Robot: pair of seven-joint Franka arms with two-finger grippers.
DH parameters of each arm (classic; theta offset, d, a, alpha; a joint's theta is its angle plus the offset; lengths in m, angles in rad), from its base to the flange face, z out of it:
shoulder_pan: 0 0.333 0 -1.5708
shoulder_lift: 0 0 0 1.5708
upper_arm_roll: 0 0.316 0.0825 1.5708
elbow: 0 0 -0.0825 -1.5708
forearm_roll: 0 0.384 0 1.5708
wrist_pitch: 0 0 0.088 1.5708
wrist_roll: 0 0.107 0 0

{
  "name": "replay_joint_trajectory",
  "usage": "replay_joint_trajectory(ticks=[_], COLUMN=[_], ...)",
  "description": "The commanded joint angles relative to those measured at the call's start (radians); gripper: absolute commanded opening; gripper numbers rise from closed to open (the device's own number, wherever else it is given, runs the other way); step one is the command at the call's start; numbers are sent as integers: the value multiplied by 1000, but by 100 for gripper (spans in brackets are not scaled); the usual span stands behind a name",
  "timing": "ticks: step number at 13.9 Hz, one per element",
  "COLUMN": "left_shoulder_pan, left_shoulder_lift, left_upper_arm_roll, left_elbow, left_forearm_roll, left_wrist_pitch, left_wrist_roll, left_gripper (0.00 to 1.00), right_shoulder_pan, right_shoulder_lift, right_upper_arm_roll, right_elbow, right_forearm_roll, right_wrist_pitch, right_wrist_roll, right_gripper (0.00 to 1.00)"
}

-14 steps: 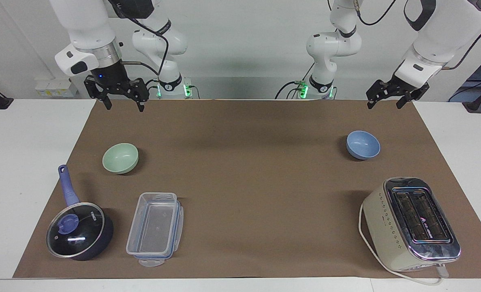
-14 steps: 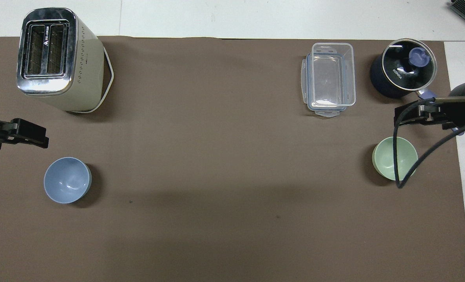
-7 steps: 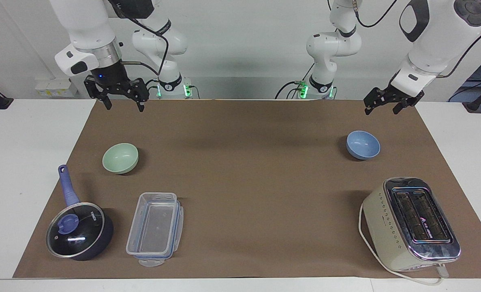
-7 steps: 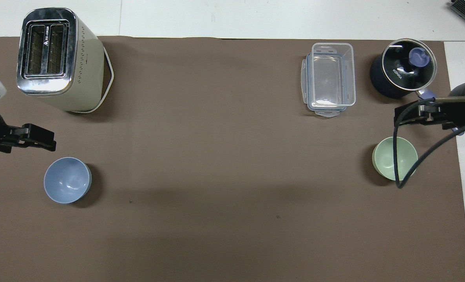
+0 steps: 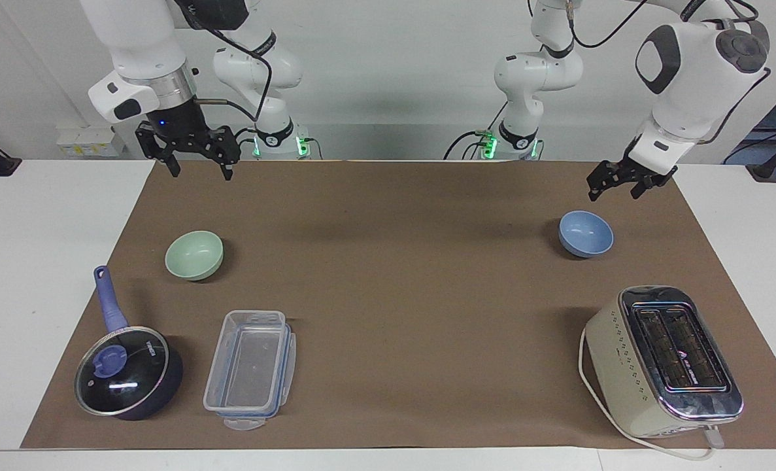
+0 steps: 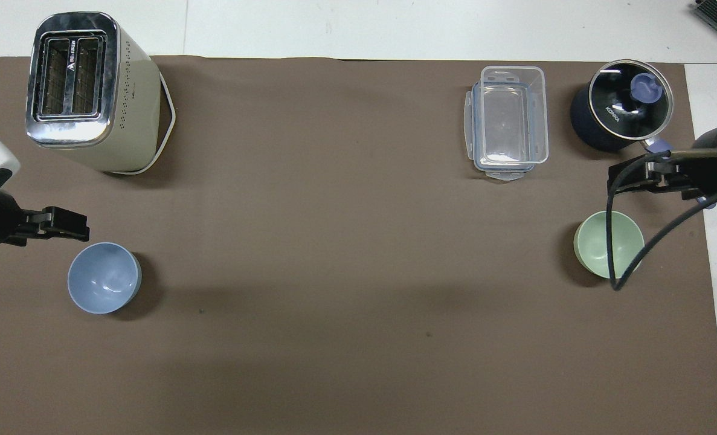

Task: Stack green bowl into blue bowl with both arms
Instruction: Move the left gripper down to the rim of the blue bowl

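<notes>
Since the earlier frames the left gripper [image 5: 613,190] has dropped lower and drawn in over the mat toward the blue bowl [image 5: 586,233]; the right gripper [image 5: 195,162] is unchanged, waiting high over the mat's edge at the right arm's end. Both claws gape fully and hold nothing. The blue bowl sits on the mat at the left arm's end, nearer the robots than the toaster [image 5: 663,361]; the green bowl [image 5: 194,254] sits well apart at the right arm's end, nearer the robots than the pot [image 5: 128,371] and the clear container [image 5: 250,368]. Step in hand, judged: approach w/ left arm. To do it well: one finger inside the rim, one outside, descend straight, close only once the wall lies between the fingers; avoid nudging the bowl toward the toaster.
</notes>
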Motion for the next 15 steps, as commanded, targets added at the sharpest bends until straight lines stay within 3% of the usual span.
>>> replay_joint_trajectory(ticks=[1,4,8,14,15], left_shoulder_pan=[51,137,219,230,223], left_shoulder_lift=[-49,-41,12,77,82], left_upper_arm_roll=[-2,-2,-2,-2,-2], left_elbow=[-119,-256,-329,-449,-475], left_forearm_roll=[5,4,-54,-151,-166], left_wrist_pitch=[88,258,387,577,614], left_wrist_roll=[75,197,326,344,344], left_gripper=[100,100,100,99,84], right_shoulder_pan=[-16,-16,-16,-16,-16], right_shoulder_lift=[-14,-14,-14,-14,-14], right_upper_arm_roll=[3,3,3,3,3], right_elbow=[-21,-21,-21,-21,-21], right_forearm_roll=[26,26,26,26,26], right_wrist_pitch=[16,17,17,17,17], right_wrist_roll=[-14,-14,-14,-14,-14], right_gripper=[100,100,100,100,100])
